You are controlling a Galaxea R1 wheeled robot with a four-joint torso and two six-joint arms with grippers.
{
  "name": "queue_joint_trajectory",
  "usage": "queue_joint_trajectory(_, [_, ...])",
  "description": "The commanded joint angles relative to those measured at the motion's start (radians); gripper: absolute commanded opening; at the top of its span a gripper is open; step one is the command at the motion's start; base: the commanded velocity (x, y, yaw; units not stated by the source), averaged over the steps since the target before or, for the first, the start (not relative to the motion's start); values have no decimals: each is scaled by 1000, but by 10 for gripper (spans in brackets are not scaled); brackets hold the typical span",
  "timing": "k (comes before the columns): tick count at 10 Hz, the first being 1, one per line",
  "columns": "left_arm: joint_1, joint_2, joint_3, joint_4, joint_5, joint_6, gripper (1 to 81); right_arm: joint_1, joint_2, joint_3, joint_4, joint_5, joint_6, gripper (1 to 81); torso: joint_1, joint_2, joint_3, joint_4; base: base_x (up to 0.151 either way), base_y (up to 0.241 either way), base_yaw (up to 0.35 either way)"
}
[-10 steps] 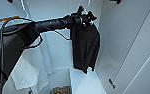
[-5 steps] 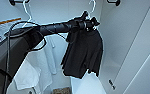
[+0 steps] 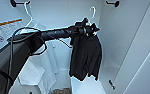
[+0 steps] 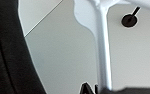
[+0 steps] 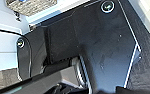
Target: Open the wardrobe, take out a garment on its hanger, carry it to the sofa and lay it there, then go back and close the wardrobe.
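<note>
Garment (image 3: 86, 58) (black) hangs from left gripper (image 3: 89, 28) inside wardrobe (image 3: 131, 50).

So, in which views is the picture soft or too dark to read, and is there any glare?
Head view: soft overall, the garment a flat black shape against bright white wardrobe walls, its folds lost. Left wrist view: the hanger is blurred and almost merges with the pale wall; no hard glare. Right wrist view: mostly dark, with small bright glints on the round fittings.
</note>
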Motion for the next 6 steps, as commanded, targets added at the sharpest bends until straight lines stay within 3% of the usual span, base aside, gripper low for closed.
queue_joint_trajectory(1, [-210,10,-3,63,-23,23,10,74,3,5,-1,-64,-3,811,0,0,0,0,0,0,0])
queue_joint_trajectory(4, [-207,33,-5,64,-23,23,10,69,1,5,0,-62,-3,811,1,0,0,0,0,0,0])
queue_joint_trajectory(6, [-206,48,-5,64,-23,22,10,65,3,5,2,-61,-3,811,1,0,0,0,-72,0,0])
